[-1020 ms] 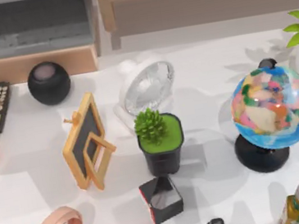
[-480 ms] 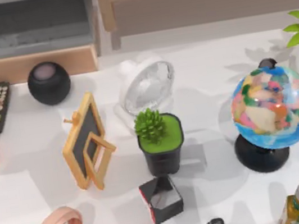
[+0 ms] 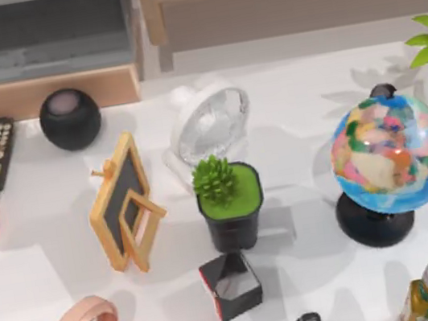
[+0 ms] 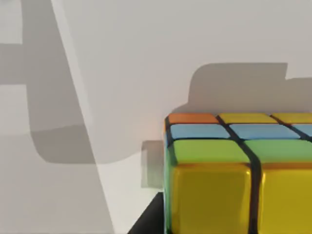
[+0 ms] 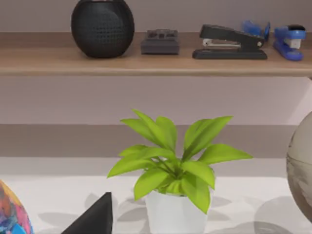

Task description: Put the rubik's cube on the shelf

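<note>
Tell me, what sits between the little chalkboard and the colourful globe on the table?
In the top view, a black pot with a spiky green plant stands between the chalkboard and the globe, with a white fan just behind it.

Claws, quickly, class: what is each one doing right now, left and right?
Left claw: cannot be told; its wrist view looks close at the rubik's cube on the white table.
Right claw: cannot be told; its wrist view faces the shelf.

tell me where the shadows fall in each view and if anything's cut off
Top view: the globe and succulent pot cast soft shadows on the white table. Left wrist view: the rubik's cube is cropped at the frame edge, blocky shadows behind it. Right wrist view: evenly lit shelf, faint shadows under the leafy plant.
</note>
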Controlling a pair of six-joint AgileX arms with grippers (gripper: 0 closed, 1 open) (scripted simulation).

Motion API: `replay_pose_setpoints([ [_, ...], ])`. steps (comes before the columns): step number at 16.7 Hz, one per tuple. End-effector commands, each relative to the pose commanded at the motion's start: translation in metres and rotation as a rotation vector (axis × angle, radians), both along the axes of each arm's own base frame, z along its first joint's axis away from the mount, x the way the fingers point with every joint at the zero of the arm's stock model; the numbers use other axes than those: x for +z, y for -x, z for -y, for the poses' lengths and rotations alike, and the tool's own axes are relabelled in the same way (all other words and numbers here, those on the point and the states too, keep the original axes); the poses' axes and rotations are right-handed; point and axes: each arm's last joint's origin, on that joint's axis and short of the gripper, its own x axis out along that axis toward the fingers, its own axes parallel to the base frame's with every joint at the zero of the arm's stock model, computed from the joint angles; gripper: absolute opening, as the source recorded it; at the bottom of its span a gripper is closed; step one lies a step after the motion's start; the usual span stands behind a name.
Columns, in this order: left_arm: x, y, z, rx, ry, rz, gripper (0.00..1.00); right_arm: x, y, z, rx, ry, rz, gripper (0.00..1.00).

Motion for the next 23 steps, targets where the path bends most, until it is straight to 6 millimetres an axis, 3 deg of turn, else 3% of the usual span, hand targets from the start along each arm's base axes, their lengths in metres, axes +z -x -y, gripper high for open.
replay_pose_setpoints([
  [8,0.002,0.002,-0.001,0.009,0.002,-0.002,0.00,0.000,0.000,0.000,0.000,0.000,0.000,1.00],
  [14,0.032,0.010,0.006,0.059,-0.029,0.006,0.00,0.000,0.000,0.000,0.000,0.000,0.000,1.00],
  [23,0.030,0.001,-0.002,-0.008,0.000,0.005,0.00,0.000,0.000,0.000,0.000,0.000,0.000,1.00],
])
